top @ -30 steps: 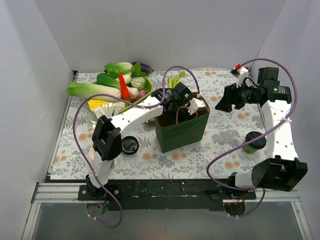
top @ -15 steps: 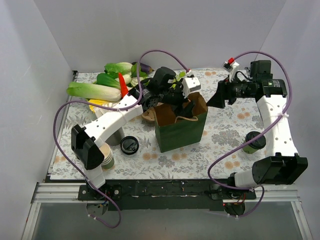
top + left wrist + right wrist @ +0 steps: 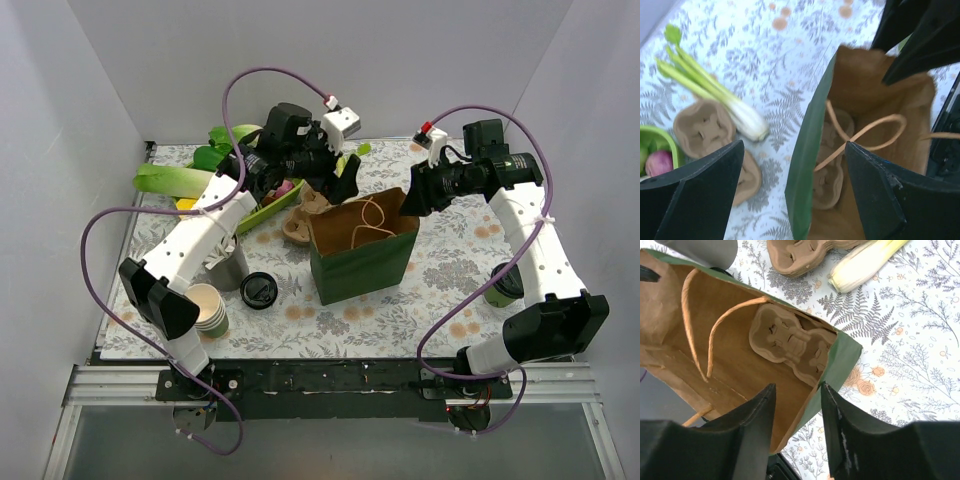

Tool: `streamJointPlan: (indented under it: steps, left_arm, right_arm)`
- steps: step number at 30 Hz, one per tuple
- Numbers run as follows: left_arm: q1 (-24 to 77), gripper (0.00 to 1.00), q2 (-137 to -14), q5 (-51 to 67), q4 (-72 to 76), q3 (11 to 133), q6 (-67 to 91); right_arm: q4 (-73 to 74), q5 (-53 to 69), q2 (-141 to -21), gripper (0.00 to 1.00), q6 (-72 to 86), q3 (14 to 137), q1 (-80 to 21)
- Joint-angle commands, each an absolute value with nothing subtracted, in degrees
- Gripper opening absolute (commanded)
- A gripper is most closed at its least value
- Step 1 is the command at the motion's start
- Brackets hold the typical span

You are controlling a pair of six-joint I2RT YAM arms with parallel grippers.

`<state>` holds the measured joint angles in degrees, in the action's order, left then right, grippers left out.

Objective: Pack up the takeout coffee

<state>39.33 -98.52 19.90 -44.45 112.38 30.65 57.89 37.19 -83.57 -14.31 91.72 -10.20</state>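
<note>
The takeout coffee (image 3: 499,290), a small dark green cup, stands at the table's right side, partly hidden behind my right arm. A green paper bag (image 3: 362,262) stands open mid-table with a brown pulp cup carrier (image 3: 790,342) lying inside; the carrier also shows in the left wrist view (image 3: 829,172). My left gripper (image 3: 343,184) is open and empty above the bag's back left corner, its fingers on either side of the bag's left wall (image 3: 810,150). My right gripper (image 3: 409,199) is open at the bag's right top edge (image 3: 840,365), which lies between its fingers.
A second pulp carrier (image 3: 298,226) lies behind the bag on the left, by a pale celery stalk (image 3: 865,262). A black lid (image 3: 259,290), a stack of nested cups (image 3: 207,307) and a grey cup (image 3: 230,268) are at front left. A vegetable tray (image 3: 262,207) is at back left.
My left gripper has risen out of the bag and drawn back to the left. My right gripper has moved left to the bag's right top edge.
</note>
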Motion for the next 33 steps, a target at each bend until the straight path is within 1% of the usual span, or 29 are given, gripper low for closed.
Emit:
streamJointPlan:
  steps: [1, 2, 3, 5, 8, 9, 10, 11, 12, 13, 14, 15, 16, 17, 20, 23, 28, 33]
  left_arm:
    - [38.7, 0.81, -96.3, 20.8, -50.2, 107.8, 29.6]
    - [38.7, 0.81, -96.4, 21.2, -50.4, 107.0, 29.4]
    - [38.7, 0.79, -96.6, 21.3, -50.5, 106.4, 29.1]
    - [38.7, 0.77, -97.4, 21.3, -51.5, 105.9, 28.0]
    - [38.8, 0.70, -98.3, 22.3, -53.4, 106.3, 25.8]
    - [38.7, 0.66, -98.8, 22.3, -53.7, 106.3, 25.7]
    - [38.7, 0.55, -99.1, 22.4, -53.9, 106.5, 25.6]
    - [38.7, 0.50, -99.2, 22.7, -54.1, 107.3, 25.5]
    - [38.7, 0.44, -99.4, 23.1, -54.2, 107.8, 25.5]
    - [38.7, 0.35, -99.4, 24.6, -54.5, 108.5, 25.4]
    - [38.7, 0.15, -99.4, 25.2, -55.0, 109.5, 25.0]
    - [38.7, 0.07, -99.2, 25.8, -55.4, 109.9, 24.8]
    - [38.8, 0.02, -99.1, 26.6, -55.8, 110.3, 24.7]
    - [38.7, 0.00, -99.1, 27.8, -57.1, 110.8, 24.5]
    - [38.7, 0.00, -99.8, 30.1, -60.2, 114.4, 24.9]
    - [38.6, 0.00, -102.5, 30.9, -64.4, 121.0, 24.6]
    - [38.0, 0.00, -109.7, 34.9, -73.5, 136.4, 27.1]
    - [37.6, 0.00, -109.5, 36.1, -72.5, 136.1, 28.4]
  right_arm:
    - [55.6, 35.3, -83.0, 0.44, -13.3, 91.8, -10.5]
    - [55.5, 35.4, -82.9, 0.40, -13.4, 91.6, -10.4]
    - [55.6, 35.7, -83.1, 0.34, -13.3, 91.6, -10.5]
    - [55.5, 35.8, -83.4, 0.31, -13.5, 91.4, -10.6]
    - [55.7, 35.6, -83.4, 0.28, -13.9, 91.5, -10.6]
    - [55.7, 35.9, -83.3, 0.24, -13.9, 91.4, -10.7]
    - [55.9, 36.3, -83.3, 0.19, -14.2, 91.3, -10.7]
    - [56.0, 36.6, -83.1, 0.14, -14.4, 91.8, -10.6]
    - [56.2, 37.5, -83.1, 0.05, -14.6, 92.0, -10.7]
    - [57.3, 38.1, -83.1, 0.02, -15.0, 92.5, -10.6]
    - [57.9, 38.6, -82.9, 0.01, -15.6, 93.2, -10.6]
    - [58.5, 39.0, -82.4, 0.01, -15.8, 94.4, -10.6]
    - [59.1, 39.4, -82.1, 0.01, -15.9, 94.8, -10.7]
    - [60.4, 40.0, -81.7, 0.01, -16.4, 95.1, -10.7]
    - [63.0, 42.5, -80.2, 0.01, -17.0, 96.8, -10.6]
    - [65.0, 42.9, -79.5, 0.01, -17.7, 100.9, -10.6]
    - [67.1, 42.2, -79.6, 0.01, -17.9, 107.9, -10.7]
    - [68.6, 41.7, -79.3, 0.01, -18.0, 109.8, -10.7]
